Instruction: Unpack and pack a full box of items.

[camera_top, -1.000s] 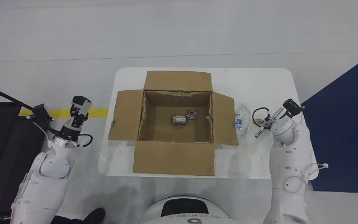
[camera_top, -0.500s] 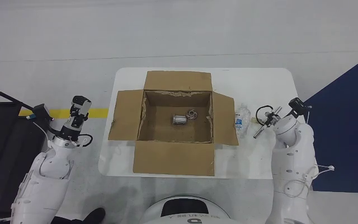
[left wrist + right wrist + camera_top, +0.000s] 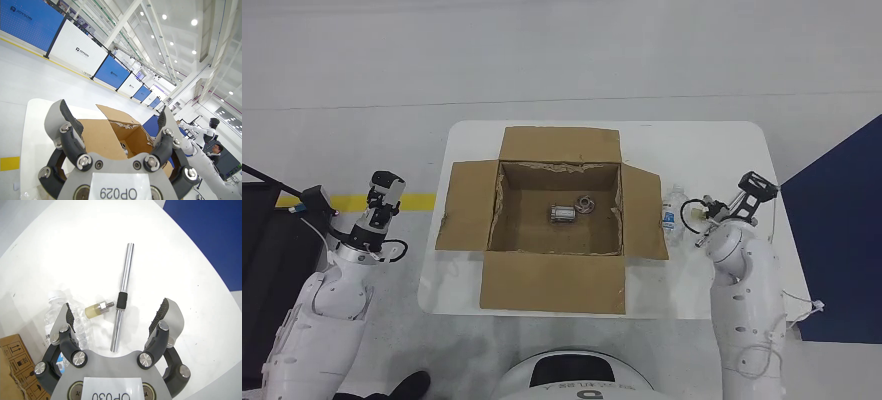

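Open box (image 3: pixel 552 282) at centre of worktop (image 3: pixel 712 150), metal parts (image 3: pixel 564 213) on its floor. Bottle (image 3: pixel 673 210) lies just beside the right flap, with stud (image 3: pixel 97 309) and rod (image 3: pixel 125 275) near it. Right jaws, spread and empty, hover over the rod. Left jaws, spread, hang beyond the worktop's left edge.

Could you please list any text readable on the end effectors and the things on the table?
"OP029", upside down: tag on left end effector.
"OP030", upside down: tag on right end effector.
Box: handling symbols, no words.
Bottle label: too blurred to read.
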Robot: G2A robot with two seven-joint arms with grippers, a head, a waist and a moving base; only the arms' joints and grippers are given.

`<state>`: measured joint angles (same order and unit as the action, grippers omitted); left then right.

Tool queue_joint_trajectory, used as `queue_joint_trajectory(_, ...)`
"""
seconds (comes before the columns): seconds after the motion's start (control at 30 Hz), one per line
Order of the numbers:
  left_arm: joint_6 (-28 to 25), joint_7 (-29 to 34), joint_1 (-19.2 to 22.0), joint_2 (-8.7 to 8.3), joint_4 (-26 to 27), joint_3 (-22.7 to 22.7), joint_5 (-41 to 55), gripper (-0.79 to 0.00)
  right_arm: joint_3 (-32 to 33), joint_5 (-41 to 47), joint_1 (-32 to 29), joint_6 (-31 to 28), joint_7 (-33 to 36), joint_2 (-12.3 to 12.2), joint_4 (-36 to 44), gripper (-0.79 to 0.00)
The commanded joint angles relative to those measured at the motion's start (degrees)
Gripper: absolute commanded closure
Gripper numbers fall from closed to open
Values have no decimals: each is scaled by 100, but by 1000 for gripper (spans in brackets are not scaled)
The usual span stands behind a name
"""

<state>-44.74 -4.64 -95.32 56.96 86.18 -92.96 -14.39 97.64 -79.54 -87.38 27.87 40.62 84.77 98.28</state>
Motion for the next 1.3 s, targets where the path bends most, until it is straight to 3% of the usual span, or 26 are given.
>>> queue_joint_trajectory(0.0, 0, 0, 0, 0, 0, 0, 0, -785, -82, -110, -97, 23, -100, 4, 68, -554)
queue_joint_trajectory(0.1, 0, 0, 0, 0, 0, 0, 0, -785, -158, -243, -109, -26, 41, 0, 40, -434)
queue_joint_trajectory(0.2, 0, 0, 0, 0, 0, 0, 0, -785, -199, -499, 100, 34, 312, -13, -186, -403)
queue_joint_trajectory(0.43, 0, 0, 0, 0, 0, 0, 0, -785, -219, -600, 264, -354, 827, -46, -180, -471)
queue_joint_trajectory(0.6, 0, 0, 0, 0, 0, 0, 0, -785, -418, -1015, 515, -319, 1208, -50, -413, -563)
queue_joint_trajectory(0.9, 0, 0, 0, 0, 0, 0, 0, -785, -716, -1449, 827, -320, 1530, -34, -792, -462)
queue_joint_trajectory(1.27, 0, 0, 0, 0, 0, 0, 0, -785, -868, -1705, 1151, -188, 1753, -3, -1267, -462)
